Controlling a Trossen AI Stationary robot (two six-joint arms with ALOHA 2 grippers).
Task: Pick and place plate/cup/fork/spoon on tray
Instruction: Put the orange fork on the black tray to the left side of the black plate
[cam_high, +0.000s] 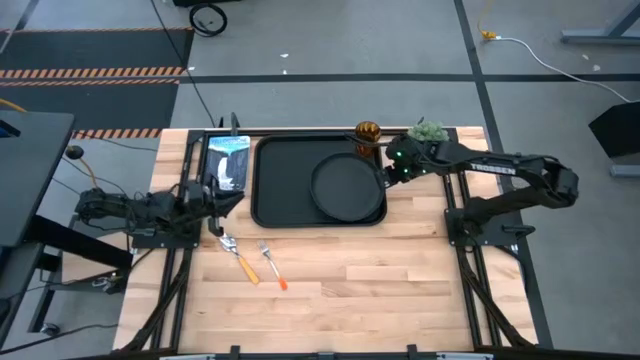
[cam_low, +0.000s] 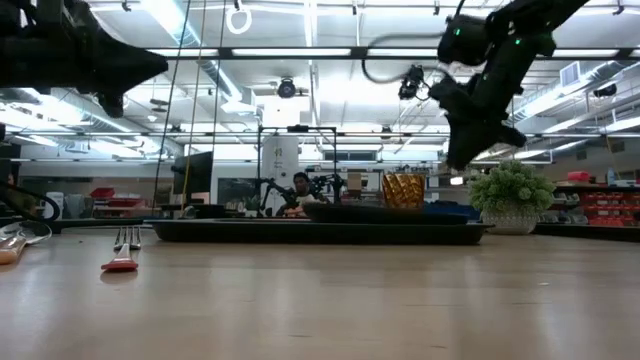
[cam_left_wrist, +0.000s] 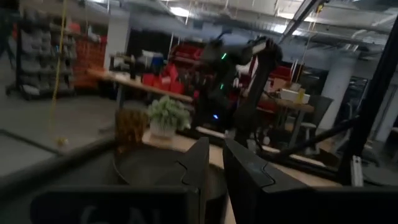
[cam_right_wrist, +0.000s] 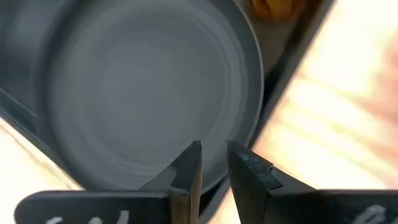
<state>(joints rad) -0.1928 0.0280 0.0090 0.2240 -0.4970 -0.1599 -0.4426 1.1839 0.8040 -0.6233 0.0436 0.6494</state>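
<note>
While the plate lies in the tray's right half, I see my right tool hovering above the plate's rim, fingers nearly together, gripping nothing. Cup stands at the tray's far edge. Fork and spoon lie on the surface. Left tool waits nearly closed, empty.

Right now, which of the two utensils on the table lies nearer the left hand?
The spoon, with the oval silver bowl and yellow-orange handle. It lies just beside the left hand, while the red-orange-handled fork lies farther toward the table's middle.
</note>
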